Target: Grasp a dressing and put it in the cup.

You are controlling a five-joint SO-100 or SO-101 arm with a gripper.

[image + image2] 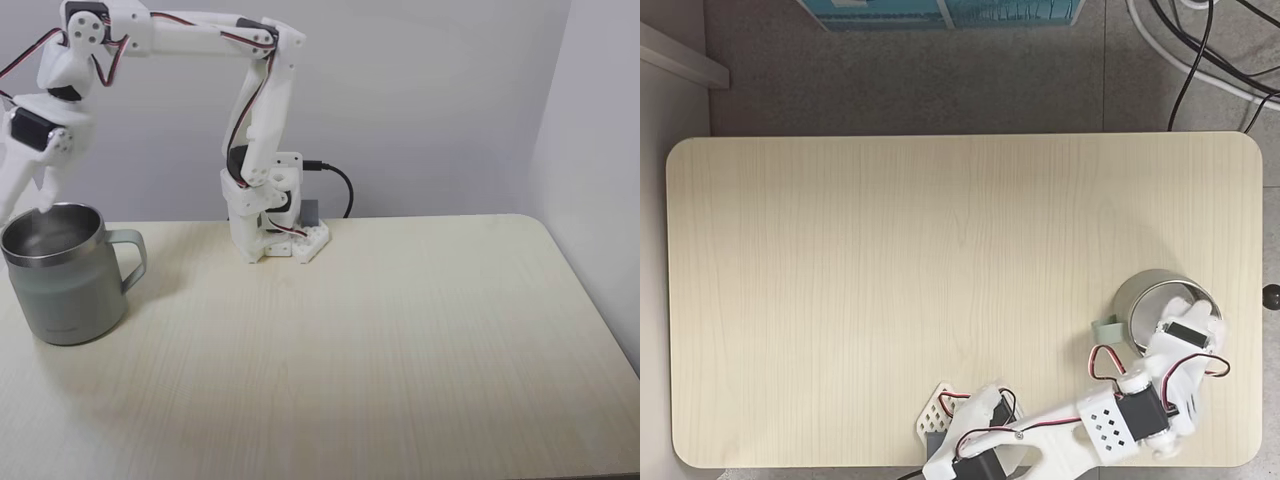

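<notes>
One fixed view looks from the front, low and close to the table [400, 330], facing the arm's base [275, 225] and the wall behind it. The other fixed view looks straight down from high up and sees the whole table [890, 280]. Both show the cup [65, 285] [1145, 300].

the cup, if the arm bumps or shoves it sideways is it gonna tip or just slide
The cup looks squat with a broad base, so it would probably slide on the smooth table rather than tip. It appears to be metal, so likely stiff and fairly weighty for its size. A shove at its handle might spin it. The gripper is at its rim.
</notes>
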